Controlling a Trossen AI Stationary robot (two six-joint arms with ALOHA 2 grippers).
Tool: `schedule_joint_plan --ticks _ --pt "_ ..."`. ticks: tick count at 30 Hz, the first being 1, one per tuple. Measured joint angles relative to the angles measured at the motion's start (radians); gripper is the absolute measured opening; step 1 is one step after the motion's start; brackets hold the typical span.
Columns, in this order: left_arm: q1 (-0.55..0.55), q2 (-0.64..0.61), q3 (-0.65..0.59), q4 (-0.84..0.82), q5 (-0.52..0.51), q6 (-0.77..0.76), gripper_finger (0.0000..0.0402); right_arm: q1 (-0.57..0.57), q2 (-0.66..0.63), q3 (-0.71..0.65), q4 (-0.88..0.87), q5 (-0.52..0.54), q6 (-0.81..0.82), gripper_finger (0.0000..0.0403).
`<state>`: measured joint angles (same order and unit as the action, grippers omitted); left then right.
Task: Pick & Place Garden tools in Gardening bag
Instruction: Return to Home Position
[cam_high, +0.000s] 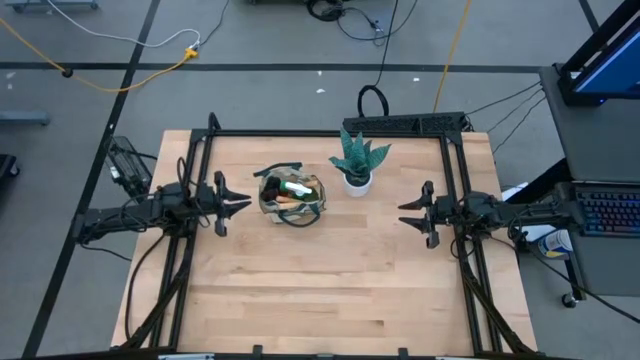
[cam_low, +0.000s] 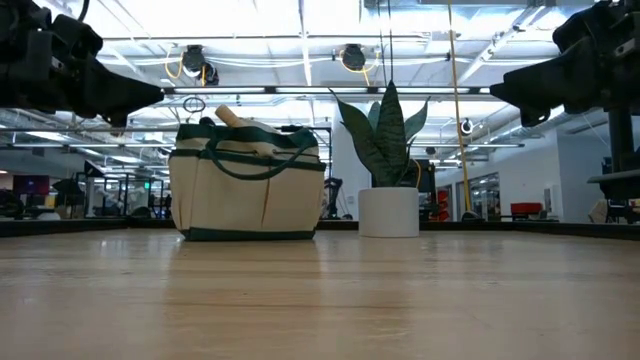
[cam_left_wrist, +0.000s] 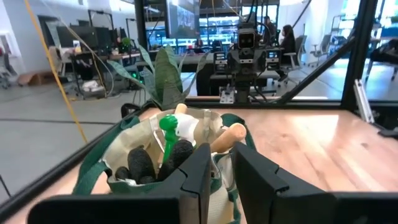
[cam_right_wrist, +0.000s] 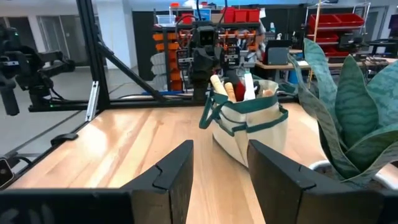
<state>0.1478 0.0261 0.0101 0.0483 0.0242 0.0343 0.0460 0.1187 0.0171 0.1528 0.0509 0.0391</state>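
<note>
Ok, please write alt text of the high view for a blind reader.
A bag full of tools stands on a wooden table, a potted plant close on its right. The left gripper, nearly shut, and right gripper, partly open, hang at the table's sides, holding nothing.

Upright gardening bag full of garden tools

The gardening bag is cream-tan cloth with dark green trim and handles. Inside it the spray bottle is bright green, the wooden handles pale brown, the gloves black. The plant has teal leaves banded darker, in a white pot. The desk is light, streaked wood. My left pincer and right pincer are black.
</note>
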Motion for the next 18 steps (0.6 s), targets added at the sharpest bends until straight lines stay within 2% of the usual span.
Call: schedule_joint_plan --ticks 5,18 --pt "0.0 0.0 0.0 0.0 0.0 0.042 0.0069 0.0 0.0 -0.001 0.0 0.0 0.001 0.0141" --pt "0.0 0.0 0.0 0.0 0.0 0.039 0.0069 0.0 0.0 -0.002 0.0 0.0 0.001 0.0141"
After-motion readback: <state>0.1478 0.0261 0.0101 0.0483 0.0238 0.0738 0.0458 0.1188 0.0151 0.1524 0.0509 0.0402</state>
